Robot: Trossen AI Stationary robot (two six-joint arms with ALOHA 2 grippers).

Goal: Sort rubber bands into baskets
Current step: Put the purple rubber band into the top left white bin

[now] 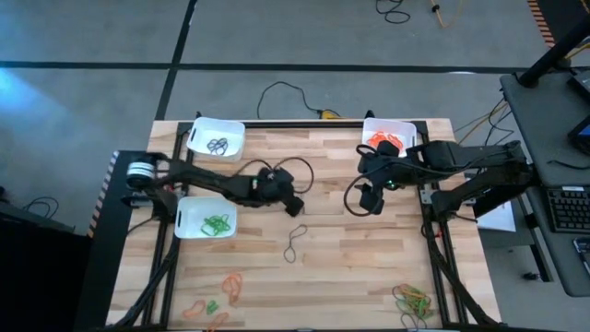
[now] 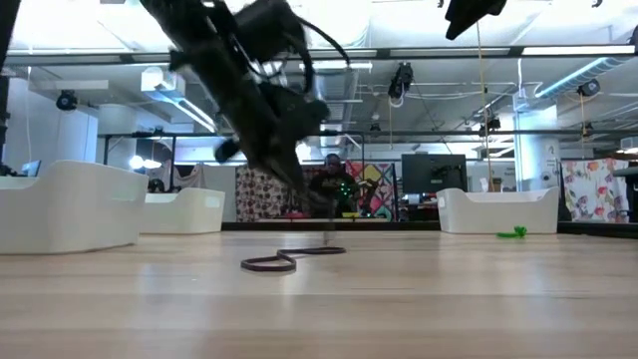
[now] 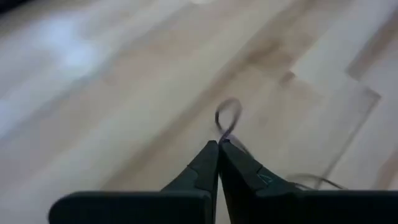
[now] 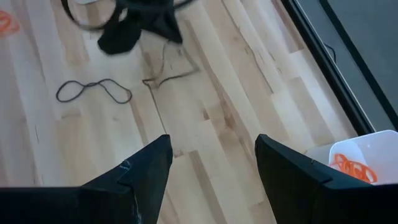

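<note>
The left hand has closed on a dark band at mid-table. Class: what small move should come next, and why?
Probably lift. The left hand is shut on the dark band, which still trails on the table; raised clear, it could go to the basket holding dark bands.

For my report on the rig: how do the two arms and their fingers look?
Both arms are dark, nearly black, with jointed links and black cables looping beside them. The left arm has a silver-white cylinder at its base. The right arm shows a small green light near its wrist. The left fingers are slim, pointed wedges; the right fingers are broad, flat black wedges.
</note>
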